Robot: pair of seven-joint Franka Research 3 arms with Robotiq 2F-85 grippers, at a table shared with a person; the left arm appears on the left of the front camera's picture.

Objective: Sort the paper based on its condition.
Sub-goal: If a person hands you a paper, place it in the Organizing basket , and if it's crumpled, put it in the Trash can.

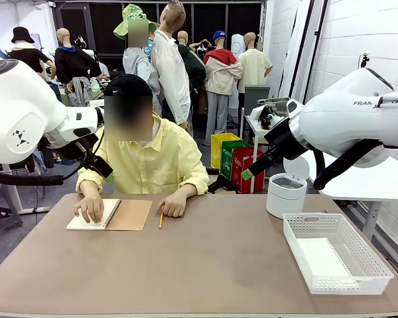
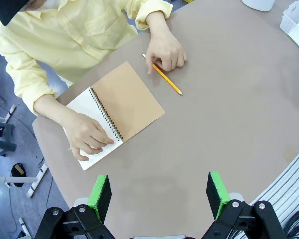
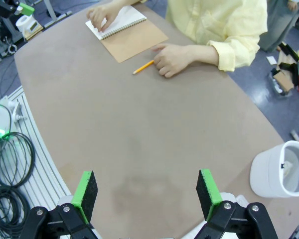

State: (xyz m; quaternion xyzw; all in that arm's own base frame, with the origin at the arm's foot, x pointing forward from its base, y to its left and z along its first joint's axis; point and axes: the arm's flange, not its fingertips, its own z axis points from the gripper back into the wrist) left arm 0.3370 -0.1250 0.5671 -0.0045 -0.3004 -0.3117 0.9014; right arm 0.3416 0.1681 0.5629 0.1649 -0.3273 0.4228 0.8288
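so the paper [image 2: 89, 122] is the open white page of the spiral notebook [image 2: 127, 102], far left on the table [image 1: 205, 258], flat under the person's hand [image 2: 89, 139]. its long side runs front to back. the left gripper [image 2: 159, 194] hangs above it with jaws wide and empty, nearer than the right gripper [image 3: 147, 194], also wide and empty. the front view shows a white basket [image 1: 368, 255] and a white bin [image 1: 285, 195], near right. the left wrist view shows the pencil [image 2: 164, 79] clearly.

Open spiral notebook [image 1: 110, 214], yellow pencil [image 1: 161, 219], white round bin [image 1: 286, 195], white basket [image 1: 335, 254], brown table [image 1: 205, 265]
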